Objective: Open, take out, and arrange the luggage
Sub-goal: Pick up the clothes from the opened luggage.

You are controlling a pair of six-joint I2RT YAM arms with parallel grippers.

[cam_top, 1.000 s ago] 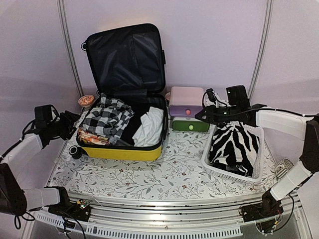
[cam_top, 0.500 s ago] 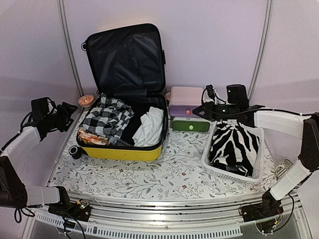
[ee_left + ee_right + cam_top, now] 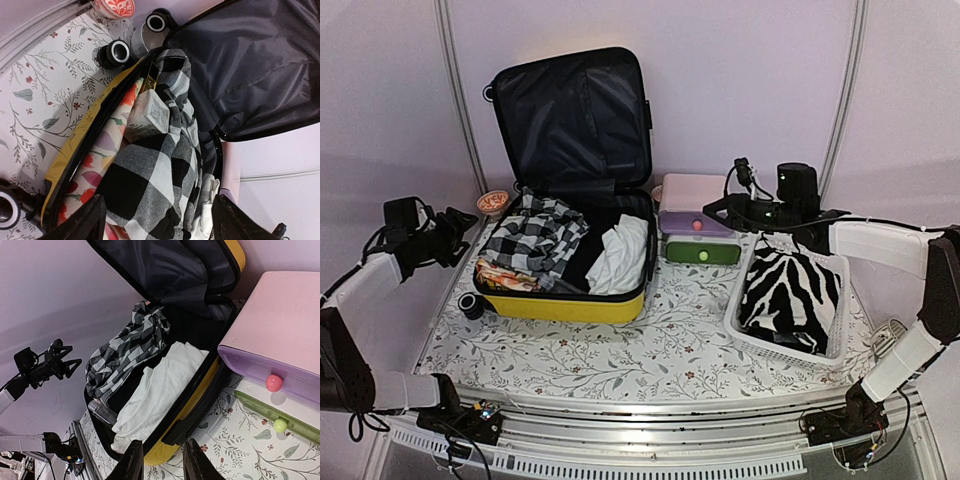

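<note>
**Asker:** What are your two hands doing?

**Me:** My left gripper is spread wide with nothing between its fingers. My right gripper has its fingers only a narrow gap apart, and it holds nothing either.

**Asker:** Where is the luggage from each?

**Me:** From the left gripper it is straight ahead and a little below, near but not touching. Its wheeled end faces my fingers. Just past that rim lies a flowered cloth, then the checked cloth, with a small pale packet on top of it. From the right gripper the luggage is also ahead, but farther off. The drawer box sits close beside those fingers, and the white cloth is the first thing inside the rim on that side.

**Asker:** Is it open?

**Me:** Yes. The lid stands upright off to one side of my left gripper's line of reach, so the lower shell is open from above.

**Asker:** How does its long axis run?

**Me:** The wheels point at my left fingers. So I judge that the long axis runs straight away from them, toward the right gripper.

**Asker:** Which arm goes in?

**Me:** The left, I think. It is nearer, and the flowered cloth is the first thing it would meet. It would go forward over the wheeled end and then down.
</note>
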